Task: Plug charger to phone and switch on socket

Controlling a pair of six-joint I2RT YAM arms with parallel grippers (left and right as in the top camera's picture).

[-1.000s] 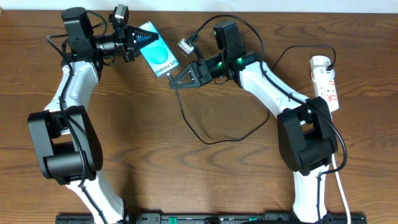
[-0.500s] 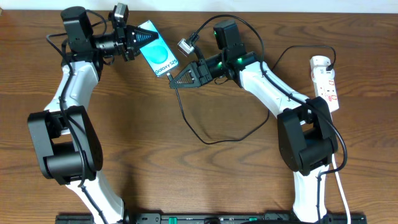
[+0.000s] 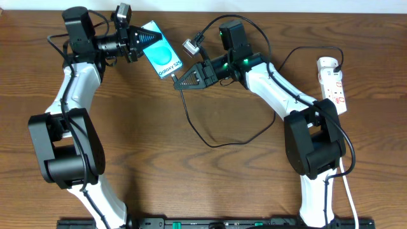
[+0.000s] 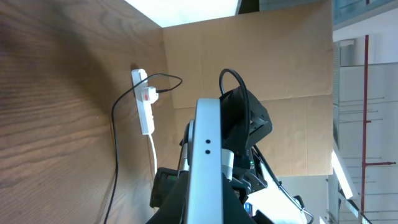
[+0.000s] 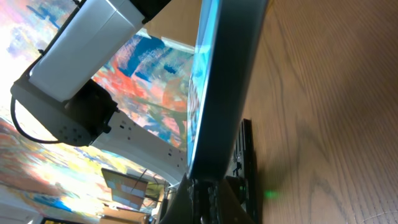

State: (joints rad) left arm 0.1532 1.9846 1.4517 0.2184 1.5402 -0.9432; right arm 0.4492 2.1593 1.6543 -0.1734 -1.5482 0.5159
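The phone [image 3: 161, 55], cyan screen up, is held tilted above the table at the back. My left gripper [image 3: 141, 39] is shut on its far end. In the left wrist view its silver edge [image 4: 206, 162] runs up between my fingers. My right gripper [image 3: 179, 81] is shut on the plug tip of the charger [image 3: 191, 121] and holds it against the phone's near end. In the right wrist view the phone [image 5: 225, 87] stands edge-on right above the plug [image 5: 204, 194]. The socket [image 3: 334, 81] lies at the far right, and it also shows in the left wrist view [image 4: 145, 107].
The black cable loops over the middle of the table [image 3: 219, 144] and runs up to the socket's far end [image 3: 299, 52]. A white cord [image 3: 348, 191] trails from the socket towards the front. A small grey camera is mounted on the right wrist.
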